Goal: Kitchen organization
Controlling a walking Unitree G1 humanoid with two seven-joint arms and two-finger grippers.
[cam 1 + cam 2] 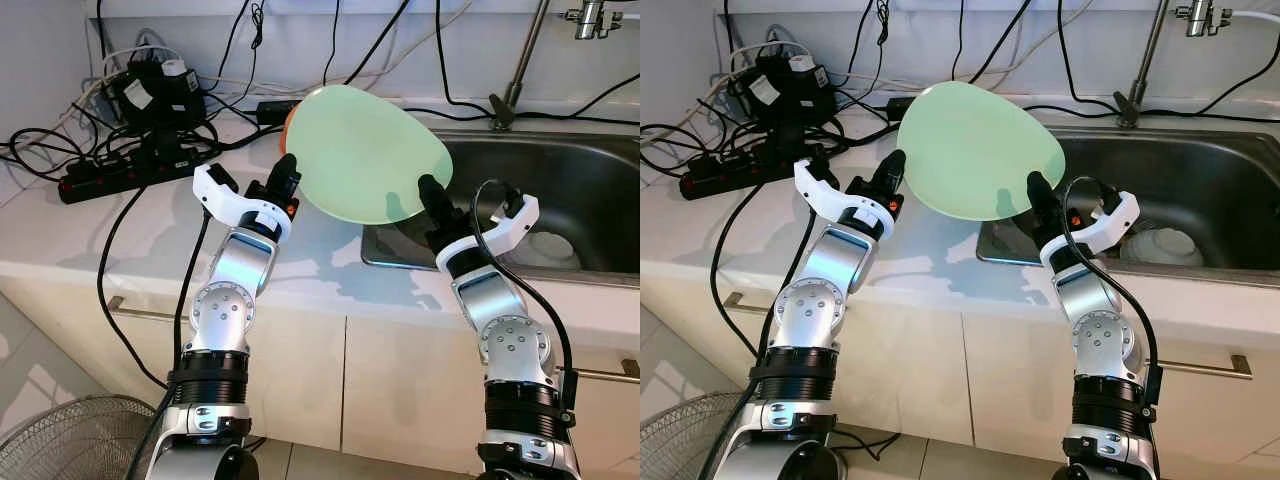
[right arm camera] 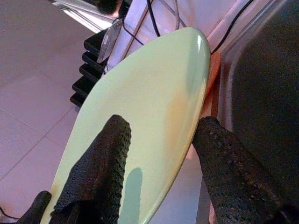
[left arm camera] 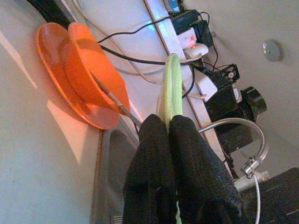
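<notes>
Left tool [image 1: 287,168] is pinched tight on the green plate's [image 1: 365,152] rim, plate tilted up just beside the sink [image 1: 560,170], right tool [image 1: 432,195] straddling the other edge unclamped; looks stiff, slick, breakable, so grip rims.

A pale countertop [image 1: 60,235] runs along a light wall [image 1: 40,50], with a stainless steel sink [image 1: 560,180] set into it and a chrome tap [image 1: 595,18] above. A black power strip [image 1: 130,172] and tangled black cables [image 1: 330,45] lie at the back. Cream cabinet doors [image 1: 310,375] with metal handles [image 1: 135,308] stand below, over a tiled floor [image 1: 25,375] where a fan grille [image 1: 75,440] sits.
</notes>
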